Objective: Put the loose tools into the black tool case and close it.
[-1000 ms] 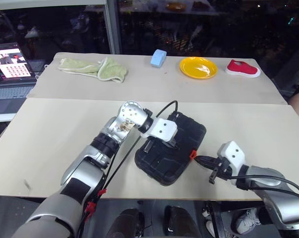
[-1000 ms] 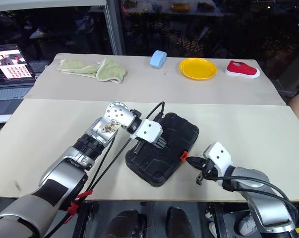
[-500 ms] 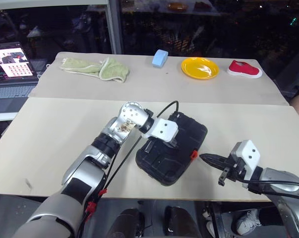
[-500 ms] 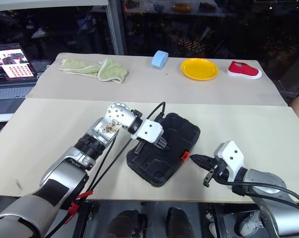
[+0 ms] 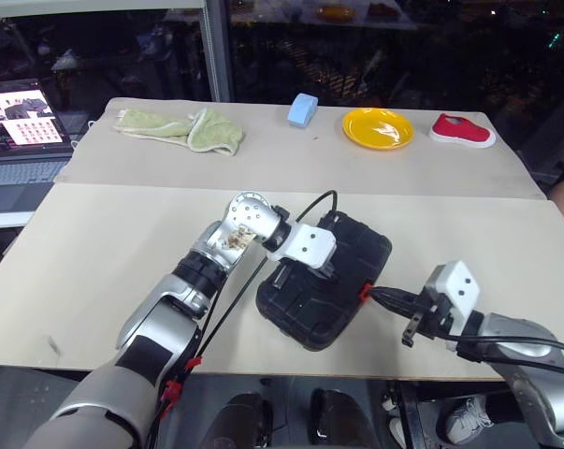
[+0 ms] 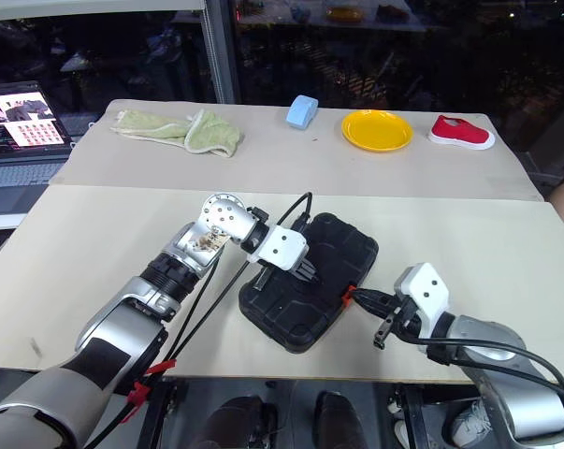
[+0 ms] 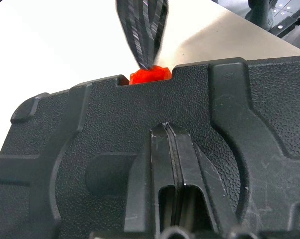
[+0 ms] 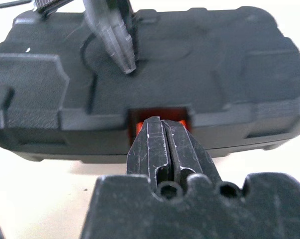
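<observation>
1. Black tool case [image 5: 325, 290] lies lid-down-shut on the near worktop [image 5: 94, 253], orange latch [image 5: 365, 291] facing right.
2. Judged: rigid textured plastic, moderately heavy, unlikely to flex; it may slide if pushed sideways. Work it at the latch.
3. Left gripper [image 5: 325, 273], fingers together, presses on the lid from above.
4. Right gripper [image 5: 380, 296], fingers together and holding nothing, points near-level with its tips at the latch.
</observation>
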Available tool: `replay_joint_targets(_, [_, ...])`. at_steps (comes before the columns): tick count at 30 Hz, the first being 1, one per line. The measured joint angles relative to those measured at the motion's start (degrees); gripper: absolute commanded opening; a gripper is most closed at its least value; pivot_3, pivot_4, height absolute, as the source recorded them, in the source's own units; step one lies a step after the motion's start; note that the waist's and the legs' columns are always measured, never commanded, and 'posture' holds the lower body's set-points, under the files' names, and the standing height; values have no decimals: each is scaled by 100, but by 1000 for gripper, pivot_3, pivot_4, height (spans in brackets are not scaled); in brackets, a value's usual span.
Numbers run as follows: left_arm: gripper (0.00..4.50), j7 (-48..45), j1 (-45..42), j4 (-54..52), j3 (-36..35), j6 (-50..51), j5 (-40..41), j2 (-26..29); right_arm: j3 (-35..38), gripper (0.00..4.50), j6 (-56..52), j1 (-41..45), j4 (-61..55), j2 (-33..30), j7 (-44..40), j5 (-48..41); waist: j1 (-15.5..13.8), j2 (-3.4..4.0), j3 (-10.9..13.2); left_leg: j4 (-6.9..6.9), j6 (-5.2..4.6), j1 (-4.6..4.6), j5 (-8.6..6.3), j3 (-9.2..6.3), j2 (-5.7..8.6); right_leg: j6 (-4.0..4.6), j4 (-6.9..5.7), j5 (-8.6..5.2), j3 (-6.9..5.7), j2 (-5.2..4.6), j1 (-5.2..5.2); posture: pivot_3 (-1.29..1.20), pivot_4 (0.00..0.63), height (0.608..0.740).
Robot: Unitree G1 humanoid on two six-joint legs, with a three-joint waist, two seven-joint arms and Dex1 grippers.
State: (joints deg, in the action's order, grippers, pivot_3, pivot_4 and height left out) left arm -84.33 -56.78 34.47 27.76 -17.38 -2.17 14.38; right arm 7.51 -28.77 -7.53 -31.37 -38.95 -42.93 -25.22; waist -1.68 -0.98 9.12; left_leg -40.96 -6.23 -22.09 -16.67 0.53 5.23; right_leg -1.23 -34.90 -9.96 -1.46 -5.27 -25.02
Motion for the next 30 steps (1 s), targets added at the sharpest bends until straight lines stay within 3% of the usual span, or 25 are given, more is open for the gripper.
replay_joint_targets(4, [0,7,0,-1,2,1,0,-2,103,30,-15,-35,-1,0,36,-59,-7,0,0,0,0,-1,0,0,0,0,0,0,-1,0,-2,0,150,732])
replay_joint_targets(8, [0,6,6,-15,11,1,0,20,989,30,-175,-348,-1,-42,-55,-604,-43,0,0,2,-2,-4,0,-1,0,1,0,1,0,1,-1,0,150,732])
replay_joint_targets(12, [0,21,9,-40,11,12,0,37,1149,30,-188,-592,47,-98,-312,-903,-37,1,0,2,-1,-3,0,0,-1,1,-1,0,2,1,7,0,150,732])
replay_joint_targets(18, [0,35,10,-31,19,10,-1,50,653,30,-8,-723,380,-232,-344,-331,-37,1,0,1,-3,1,0,0,-2,-16,0,-10,1,0,4,0,150,732])
replay_joint_targets(24, [0,41,7,-15,32,7,-2,47,-11,30,112,-95,716,-51,-187,122,-48,1,-1,0,-3,0,0,-1,-2,-10,1,-6,0,0,0,0,150,732])
replay_joint_targets(30, [0,43,-25,9,31,2,-7,55,-167,30,92,217,899,40,-180,202,-22,1,0,0,-3,-1,1,0,-1,0,0,0,0,0,0,0,150,732])
